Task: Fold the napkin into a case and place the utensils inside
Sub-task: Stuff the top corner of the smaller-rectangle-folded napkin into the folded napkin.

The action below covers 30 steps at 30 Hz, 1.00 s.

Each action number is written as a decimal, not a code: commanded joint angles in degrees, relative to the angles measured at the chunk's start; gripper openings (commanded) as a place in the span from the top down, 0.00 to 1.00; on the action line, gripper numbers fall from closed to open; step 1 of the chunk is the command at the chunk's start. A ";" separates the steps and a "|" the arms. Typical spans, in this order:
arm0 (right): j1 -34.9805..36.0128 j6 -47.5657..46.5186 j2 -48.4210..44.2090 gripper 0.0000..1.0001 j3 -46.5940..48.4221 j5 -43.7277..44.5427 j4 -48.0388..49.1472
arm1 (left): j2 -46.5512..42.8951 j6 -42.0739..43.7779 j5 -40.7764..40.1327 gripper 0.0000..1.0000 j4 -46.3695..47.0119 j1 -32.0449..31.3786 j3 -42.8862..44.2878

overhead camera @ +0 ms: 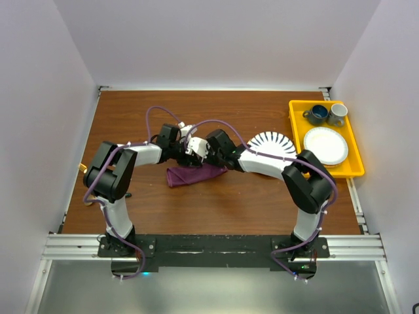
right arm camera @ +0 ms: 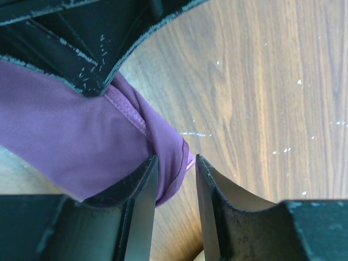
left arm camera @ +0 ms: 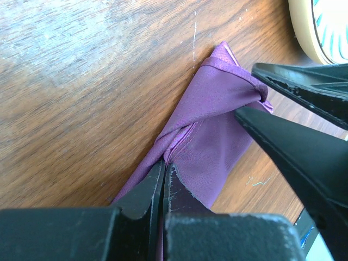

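Note:
The plum-purple napkin [overhead camera: 190, 175] lies folded into a long strip on the wooden table between both arms. My left gripper [overhead camera: 195, 156] is shut on a fold of the napkin [left arm camera: 212, 130], pinched at its tips [left arm camera: 164, 166]. My right gripper [overhead camera: 212, 157] stands at the napkin's other end. Its jaws [right arm camera: 173, 168] are apart, with a folded corner of the napkin [right arm camera: 81, 141] lying against the left finger [right arm camera: 142, 190] and bare wood showing beside the right finger. No folded case shows. The utensils are not clearly in view; a small gold-coloured bit [overhead camera: 82, 168] shows at the table's left edge.
The striped plate [overhead camera: 273, 141] lies just right of the right wrist and shows in the left wrist view [left arm camera: 318, 32]. A yellow tray [overhead camera: 294, 131] at the right edge holds two mugs [overhead camera: 319, 115] and a white plate [overhead camera: 325, 146].

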 commanded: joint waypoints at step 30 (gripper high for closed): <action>-1.79 2.94 -2.42 1.00 2.89 -11.66 -9.54 | 2.00 2.76 -5.07 1.00 -4.09 0.91 -2.84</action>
